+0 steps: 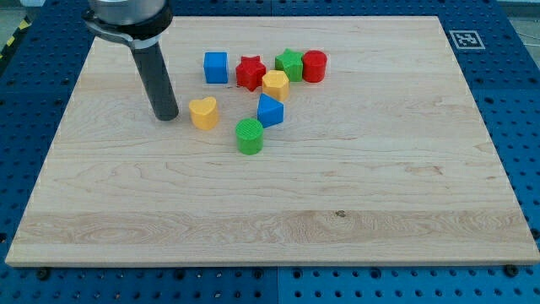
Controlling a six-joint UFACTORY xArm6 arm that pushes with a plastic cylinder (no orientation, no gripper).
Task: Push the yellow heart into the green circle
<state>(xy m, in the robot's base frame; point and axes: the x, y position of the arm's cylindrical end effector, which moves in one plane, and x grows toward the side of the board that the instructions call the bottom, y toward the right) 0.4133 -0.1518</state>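
Note:
The yellow heart (203,112) lies on the wooden board (354,203), left of centre. The green circle (249,136), a short cylinder, sits a little to its lower right, with a small gap between them. My tip (166,116) rests on the board just left of the yellow heart, close to it but apart. The rod rises from the tip toward the view's top left.
A blue cube (216,67), red star (250,73), yellow hexagon (275,84), green star (289,62) and red cylinder (314,65) cluster above. A blue wedge-shaped block (269,111) sits just above right of the green circle.

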